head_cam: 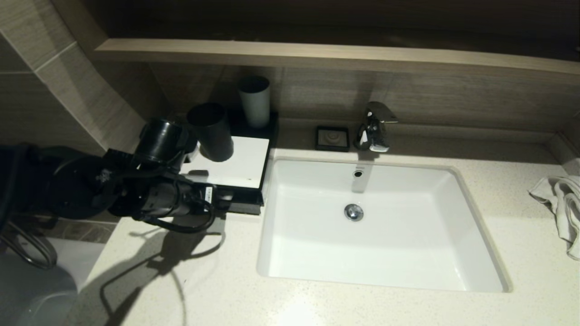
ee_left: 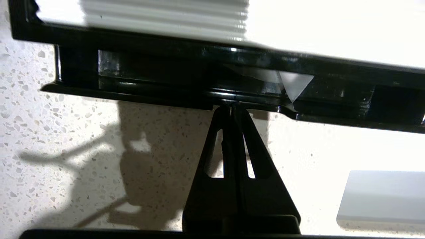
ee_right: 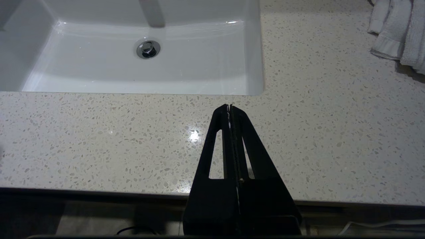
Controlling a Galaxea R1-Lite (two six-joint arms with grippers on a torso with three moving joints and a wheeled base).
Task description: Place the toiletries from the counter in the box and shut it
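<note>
The box (head_cam: 242, 204) is black with a flat white lid (head_cam: 240, 165) and stands on the counter left of the sink. My left gripper (head_cam: 225, 196) is shut and empty, with its tips against the box's front lower lip (ee_left: 186, 99) in the left wrist view, where the gripper (ee_left: 231, 107) sits low over the counter. A white paper corner (ee_left: 294, 83) shows inside the dark front of the box. No loose toiletries show on the counter in the head view. My right gripper (ee_right: 229, 107) is shut and empty above the counter's front edge, before the sink.
A dark cup (head_cam: 210, 131) and a grey cup (head_cam: 254, 102) stand on the box's back part. The white sink (head_cam: 457, 176), tap (head_cam: 375, 127) and a small black dish (head_cam: 332, 138) lie to the right. A towel (head_cam: 562, 203) lies far right. A corner of the sink lies near the left gripper.
</note>
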